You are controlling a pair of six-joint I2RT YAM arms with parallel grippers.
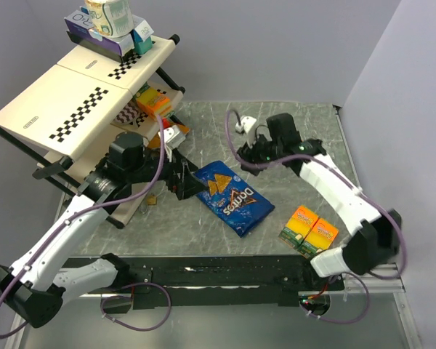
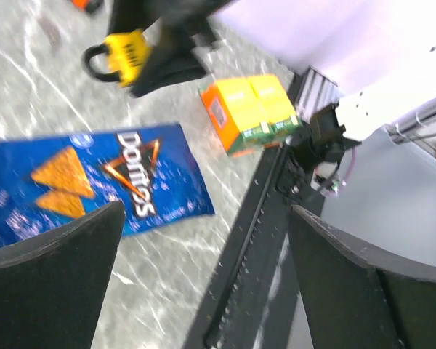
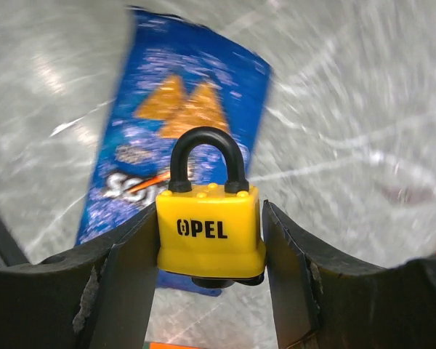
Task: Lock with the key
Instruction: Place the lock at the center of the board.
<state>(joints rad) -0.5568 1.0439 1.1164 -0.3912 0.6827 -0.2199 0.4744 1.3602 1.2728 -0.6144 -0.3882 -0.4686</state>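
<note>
A yellow padlock marked OPEL, with its black shackle closed, sits upright between the fingers of my right gripper, which is shut on its sides. A dark round piece shows under the padlock's body; I cannot tell whether it is the key. In the top view my right gripper hangs above the table's middle back. The left wrist view shows the padlock held by black fingers. My left gripper is open and empty, and in the top view it is left of the chip bag.
A blue Doritos bag lies flat at the table's middle. Two orange-yellow boxes lie at the front right. A cream checkered shelf rack with boxes stands at the left. A black rail runs along the near edge.
</note>
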